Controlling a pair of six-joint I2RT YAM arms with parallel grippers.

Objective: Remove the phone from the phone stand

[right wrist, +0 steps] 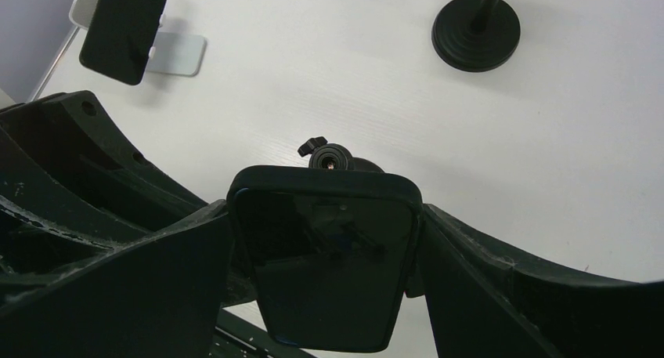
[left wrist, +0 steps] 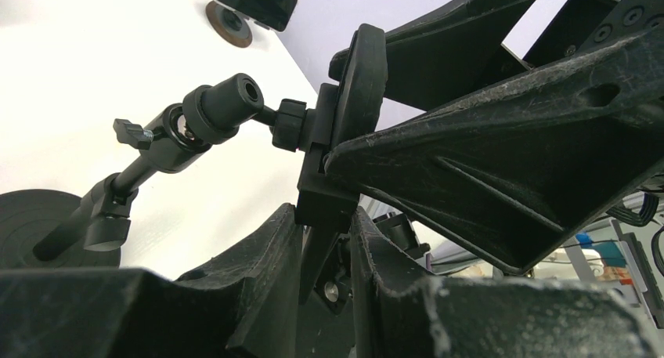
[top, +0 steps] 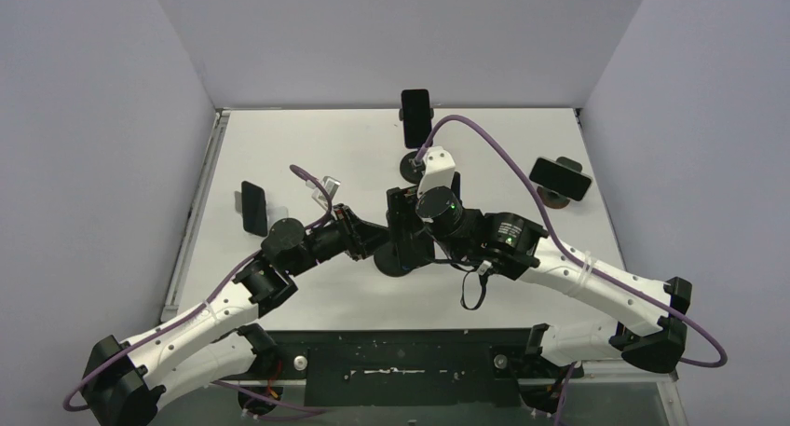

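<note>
Now the phone [right wrist: 325, 268] sits in the stand [left wrist: 156, 150]. The left claw [left wrist: 321, 252] is clamped on the stand, just under the phone. The right claw [right wrist: 326, 213] has its fingers apart at both phone sides; if they press, I cannot tell. It should squeeze firmly, then pull straight off the stand, the left holding steady.

Phone stand [left wrist: 35, 217] base cut off at left edge
</note>
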